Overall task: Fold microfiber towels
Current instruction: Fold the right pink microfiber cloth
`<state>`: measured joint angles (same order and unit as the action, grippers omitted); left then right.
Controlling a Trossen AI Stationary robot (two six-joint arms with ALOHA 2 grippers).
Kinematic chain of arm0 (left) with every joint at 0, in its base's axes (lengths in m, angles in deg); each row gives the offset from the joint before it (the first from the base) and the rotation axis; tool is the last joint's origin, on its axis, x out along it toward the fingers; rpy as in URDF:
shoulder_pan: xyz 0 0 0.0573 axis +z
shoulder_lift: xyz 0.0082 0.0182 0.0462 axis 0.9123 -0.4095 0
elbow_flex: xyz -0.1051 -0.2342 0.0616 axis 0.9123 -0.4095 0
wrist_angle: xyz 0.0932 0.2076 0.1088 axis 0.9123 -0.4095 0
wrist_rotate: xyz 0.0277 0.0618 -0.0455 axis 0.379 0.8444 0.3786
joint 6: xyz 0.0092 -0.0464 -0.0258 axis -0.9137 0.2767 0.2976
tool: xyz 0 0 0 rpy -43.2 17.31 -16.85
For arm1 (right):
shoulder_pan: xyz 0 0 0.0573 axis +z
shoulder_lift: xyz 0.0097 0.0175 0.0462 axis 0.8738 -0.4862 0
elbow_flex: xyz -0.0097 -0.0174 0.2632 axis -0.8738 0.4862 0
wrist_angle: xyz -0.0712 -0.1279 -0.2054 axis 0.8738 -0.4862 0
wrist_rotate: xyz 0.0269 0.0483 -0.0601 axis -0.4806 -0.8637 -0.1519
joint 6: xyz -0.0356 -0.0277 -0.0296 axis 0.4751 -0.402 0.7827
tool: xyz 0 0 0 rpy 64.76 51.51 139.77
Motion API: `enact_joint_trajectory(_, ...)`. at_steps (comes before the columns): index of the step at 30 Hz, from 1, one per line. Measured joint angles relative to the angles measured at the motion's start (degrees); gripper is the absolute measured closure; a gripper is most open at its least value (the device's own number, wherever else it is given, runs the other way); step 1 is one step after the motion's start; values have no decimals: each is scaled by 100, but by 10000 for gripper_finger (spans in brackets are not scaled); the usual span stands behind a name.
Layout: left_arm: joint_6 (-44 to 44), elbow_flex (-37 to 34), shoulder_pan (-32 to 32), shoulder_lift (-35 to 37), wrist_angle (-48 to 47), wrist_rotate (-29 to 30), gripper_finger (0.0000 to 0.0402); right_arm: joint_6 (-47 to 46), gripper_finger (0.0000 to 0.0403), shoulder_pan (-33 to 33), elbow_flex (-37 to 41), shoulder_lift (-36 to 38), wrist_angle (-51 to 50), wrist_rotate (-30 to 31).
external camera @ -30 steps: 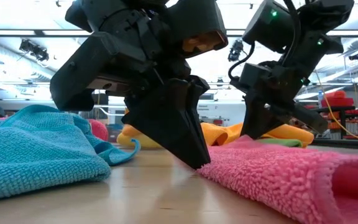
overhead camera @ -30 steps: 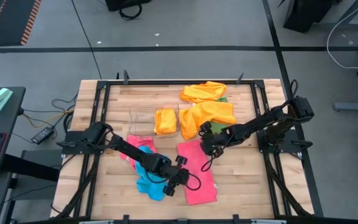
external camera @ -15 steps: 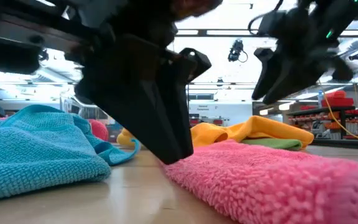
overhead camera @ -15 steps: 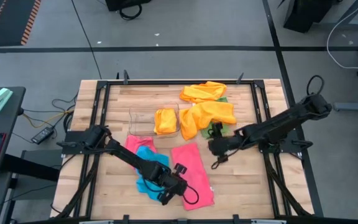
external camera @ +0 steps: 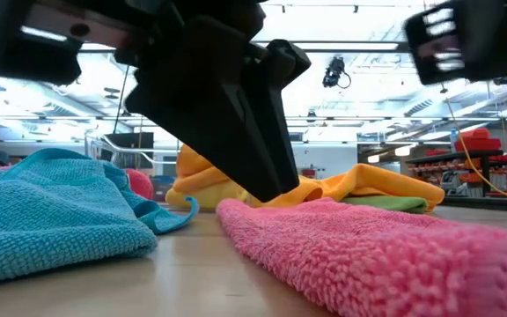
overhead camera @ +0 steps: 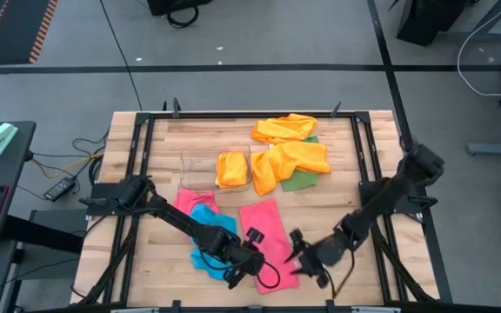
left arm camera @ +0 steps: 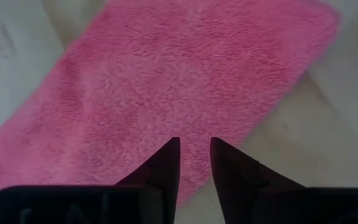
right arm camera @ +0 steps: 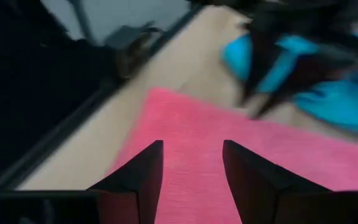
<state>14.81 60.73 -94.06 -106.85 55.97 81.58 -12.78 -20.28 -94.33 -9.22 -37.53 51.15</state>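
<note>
**A:** Looking straight down, where is the pink towel [overhead camera: 268, 242] against the tools?

**B:** It lies flat on the wooden surface [overhead camera: 337, 217] near the front edge, between the two arms. The left tool [overhead camera: 252, 255] hangs over its near left part; in the left wrist view its fingers [left arm camera: 165, 163] point at the pink pile with only a narrow gap, nothing between them. The right tool [overhead camera: 307, 258] sits at the towel's front right corner, fingers [right arm camera: 143, 167] parted wider, with pink cloth showing through the gap. Neither holds anything.

**A:** And the towel itself?

**B:** A long, fuzzy strip, folded narrow, with a thick looped pile seen from the low camera. Just beside it, to the left, is a rumpled blue towel [overhead camera: 205, 248] with another pink one [overhead camera: 191, 202] behind that.

**A:** The rest?

**B:** Orange towels [overhead camera: 290, 156] heaped at the back over a green one [overhead camera: 301, 180], well apart from both tools. One folded orange towel [overhead camera: 231, 169] rests in the clear bin [overhead camera: 198, 169].
</note>
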Motion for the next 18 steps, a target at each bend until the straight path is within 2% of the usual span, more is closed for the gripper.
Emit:
enact_joint_trajectory(5, 29, 0, 4, 0, -73, 175, 306, -559, 215, 231, 4, -688, 111, -51)
enact_joint_trajectory(11, 44, 0, 11, 2, -181, 275, 309, -393, 205, 359, 2, -958, 761, -82)
enact_joint_trajectory(18, 50, 0, 13, 2, -353, 279, 317, -500, 207, 81, 4, -1400, 776, -678)
